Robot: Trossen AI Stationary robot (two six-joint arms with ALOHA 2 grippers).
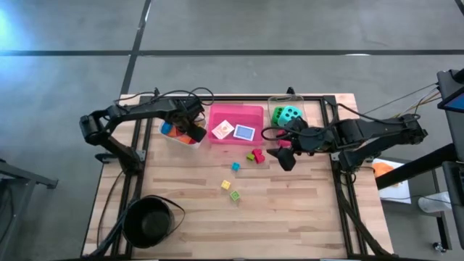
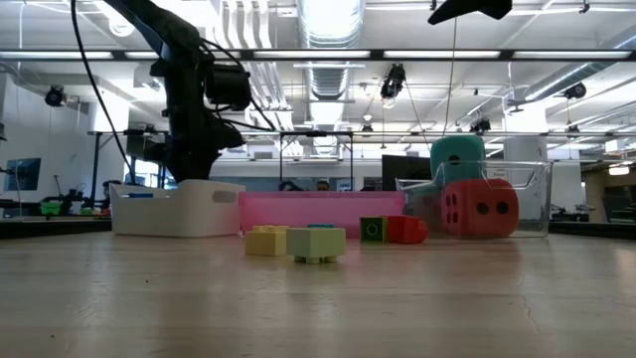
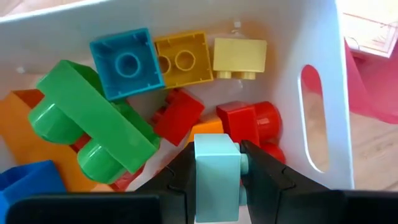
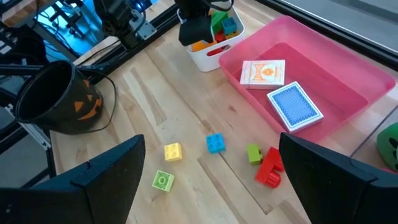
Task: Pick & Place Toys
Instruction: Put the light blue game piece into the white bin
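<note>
Left gripper (image 3: 217,180) pinches smooth pale-teal studded block (image 3: 216,177) above white tray (image 3: 323,81).

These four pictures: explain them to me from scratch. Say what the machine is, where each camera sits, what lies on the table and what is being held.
Two dark robot arms work at a wooden table, sorting toys. One camera looks straight down, one sits at table height, and one rides on each wrist.

The left gripper hangs over the white tray, its fingers shut on a pale blue block above the blocks already inside. The right gripper waits open over the loose blocks on the table.

The pink tray holds two decks of cards. The clear tray holds green and teal dice; the table-level view also shows a red die. A black bowl sits at the near corner.
</note>
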